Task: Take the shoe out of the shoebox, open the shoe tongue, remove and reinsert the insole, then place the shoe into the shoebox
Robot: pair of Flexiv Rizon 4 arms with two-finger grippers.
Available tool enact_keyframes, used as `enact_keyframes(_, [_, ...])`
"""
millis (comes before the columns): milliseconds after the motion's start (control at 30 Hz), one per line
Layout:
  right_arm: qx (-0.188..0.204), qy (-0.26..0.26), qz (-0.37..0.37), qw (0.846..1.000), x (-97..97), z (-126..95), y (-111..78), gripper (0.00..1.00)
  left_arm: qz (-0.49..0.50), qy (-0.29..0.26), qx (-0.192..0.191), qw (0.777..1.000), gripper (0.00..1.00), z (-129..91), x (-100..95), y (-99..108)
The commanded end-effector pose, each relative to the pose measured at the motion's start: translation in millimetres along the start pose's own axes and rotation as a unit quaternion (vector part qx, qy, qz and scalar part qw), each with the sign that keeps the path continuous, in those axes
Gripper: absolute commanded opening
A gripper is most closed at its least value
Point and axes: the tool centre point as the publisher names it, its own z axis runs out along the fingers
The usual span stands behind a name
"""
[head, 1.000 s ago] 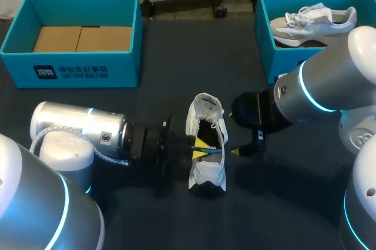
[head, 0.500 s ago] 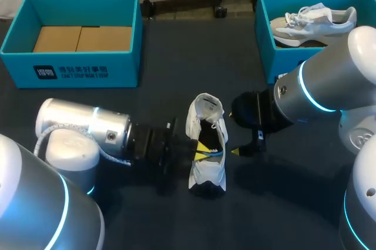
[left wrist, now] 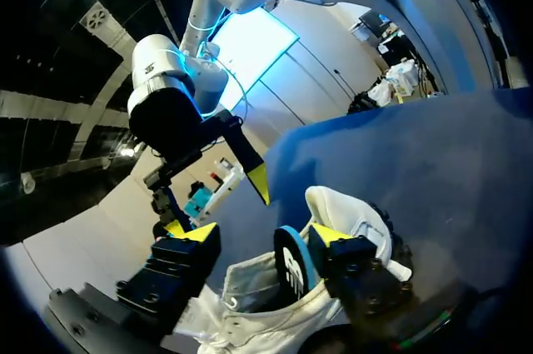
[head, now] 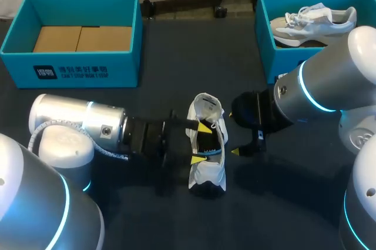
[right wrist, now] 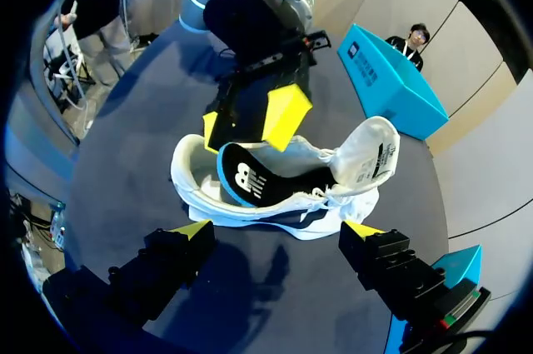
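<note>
**Both grippers spread open at the shoe, insole standing up out of it**

The left gripper [head: 201, 143] is spread wide over the white shoe [head: 208, 173], one yellow tip near the tongue end and the other further along the opening toward the near end. It grasps nothing. In the left wrist view the dark, blue-edged insole [left wrist: 291, 264] stands on edge between its fingers, close against one of them and well clear of the other. Whether it touches that nearer finger I cannot tell for sure.

The right gripper [right wrist: 277, 231] is also released, its fingers far apart. It hovers well above the table just beside the shoe on the side facing the table's right edge, and the shoe lies ahead of it without touching either finger. From there the insole shows lifted partly out of the shoe's opening, and the tongue [right wrist: 371, 154] is folded up and back.

The shoe rests on its sole on the dark table [head: 176, 44], about midway between the left and right edges and closer to the near edge than the far one. Its tongue end points toward the far edge.

A blue shoebox [head: 82, 73] stands at the far left corner with brown cardboard [head: 82, 38] lying in it. A second blue shoebox [head: 264, 38] stands at the far right corner and holds a pale shoe [head: 311, 23].
</note>
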Motion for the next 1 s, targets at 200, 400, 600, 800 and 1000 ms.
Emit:
enact_keyframes(200, [0.001, -0.002, 0.000, 1.000, 1.6, -0.1, 0.3, 1.00, 0.001, 0.001, -0.011, 1.000, 0.98, -16.3, -8.6, -12.1])
enact_keyframes(400, [0.001, -0.002, 0.000, 1.000, 1.6, -0.1, 0.3, 1.00, 0.003, 0.007, -0.019, 1.000, 0.78, -23.1, -17.5, -15.7])
enact_keyframes(600, [0.001, -0.002, 0.000, 1.000, 1.6, -0.1, 0.3, 1.00, 0.001, 0.041, -0.013, 0.999, 0.00, -24.2, -22.0, -19.6])
enact_keyframes(800, [0.001, -0.002, 0.000, 1.000, 1.6, -0.1, 0.3, 1.00, -0.005, 0.118, -0.001, 0.993, 0.00, -23.4, -18.0, -25.8])
enact_keyframes(1000, [0.001, -0.001, 0.000, 1.000, 1.3, -1.5, -0.1, 1.00, 0.001, 0.187, -0.005, 0.982, 0.00, -27.0, -23.5, -37.0])
